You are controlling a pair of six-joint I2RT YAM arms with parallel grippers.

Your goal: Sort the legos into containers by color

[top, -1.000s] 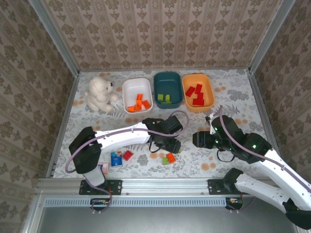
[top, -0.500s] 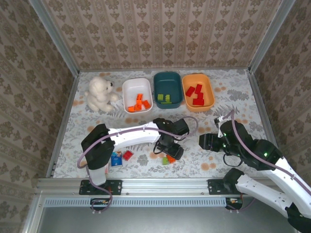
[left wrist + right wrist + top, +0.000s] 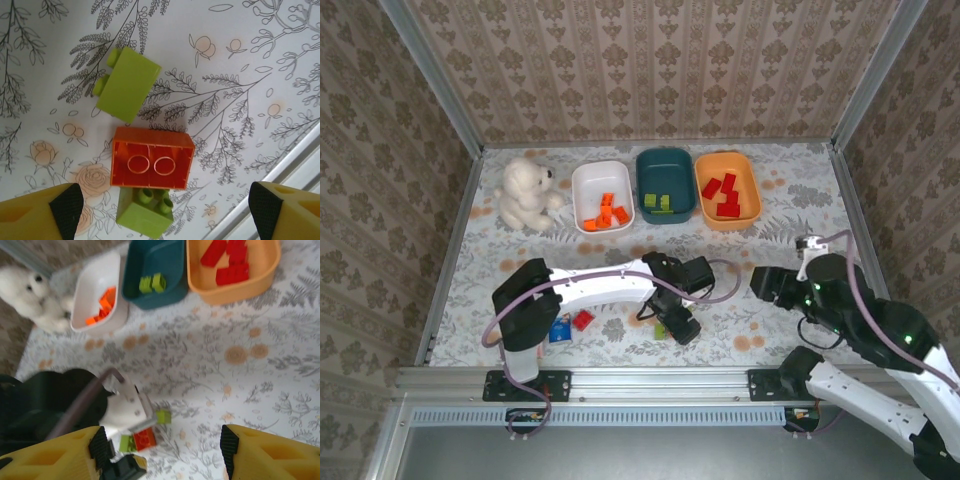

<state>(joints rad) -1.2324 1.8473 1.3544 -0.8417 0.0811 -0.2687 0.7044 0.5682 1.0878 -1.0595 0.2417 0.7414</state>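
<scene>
Nearest me, close to the front edge of the surface (image 3: 800,200), my left gripper (image 3: 678,326) hangs with its fingers spread wide and nothing between them, over a tight cluster of 3 legos. In the left wrist view an orange brick (image 3: 152,157) lies hollow side up, touching a lime brick (image 3: 145,212) on its near side. A second lime brick (image 3: 127,85) sits at its far side, so close that I cannot tell if they touch. I judge the orange one the target. Its 2 short ends look free, so I want to centre over it, come straight down, close across its length and lift vertically so neither lime brick gets dragged. 1 red brick (image 3: 582,319) waits further left. My right gripper (image 3: 162,442) is open and empty, well clear. At the far side stand the white tub (image 3: 603,165) with orange bricks, the teal tub (image 3: 665,153) with lime ones and the orange tub (image 3: 745,195) with red ones, so this brick goes to the white tub.
</scene>
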